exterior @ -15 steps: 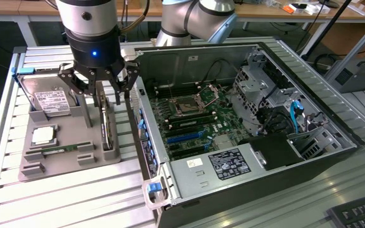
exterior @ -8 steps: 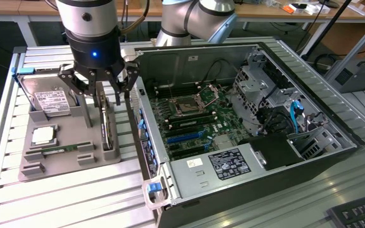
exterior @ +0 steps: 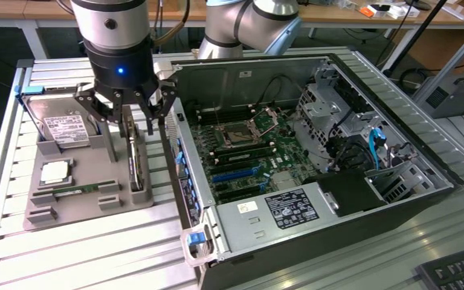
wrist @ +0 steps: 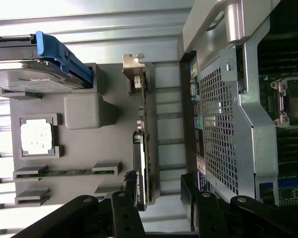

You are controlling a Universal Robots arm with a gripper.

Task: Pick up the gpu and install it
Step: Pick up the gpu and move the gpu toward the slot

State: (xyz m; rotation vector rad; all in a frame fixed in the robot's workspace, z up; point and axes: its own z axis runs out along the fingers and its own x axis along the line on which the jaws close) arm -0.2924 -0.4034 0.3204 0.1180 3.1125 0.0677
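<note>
The gpu point(exterior: 135, 162) stands on edge in a slot of the grey holder tray point(exterior: 83, 181), beside the open computer case point(exterior: 313, 157). In the wrist view the gpu point(wrist: 140, 144) is seen edge-on, with its silver bracket at one end and a black cooler face. My gripper point(exterior: 131, 122) hangs over the card's nearer part, open, with nothing held. In the wrist view the gripper point(wrist: 159, 208) has its black fingers point(wrist: 124, 213) spread, and the card's end lies close to one of them. The motherboard point(exterior: 240, 145) inside the case shows blue expansion slots point(exterior: 232, 175).
The tray also holds a silver hard drive point(exterior: 63, 124), a CPU point(exterior: 55, 172) and a narrow green RAM stick point(exterior: 75, 190). The case's rear wall point(exterior: 179, 163) rises right beside the card. A keyboard corner point(exterior: 458, 272) lies at the exterior view's lower right.
</note>
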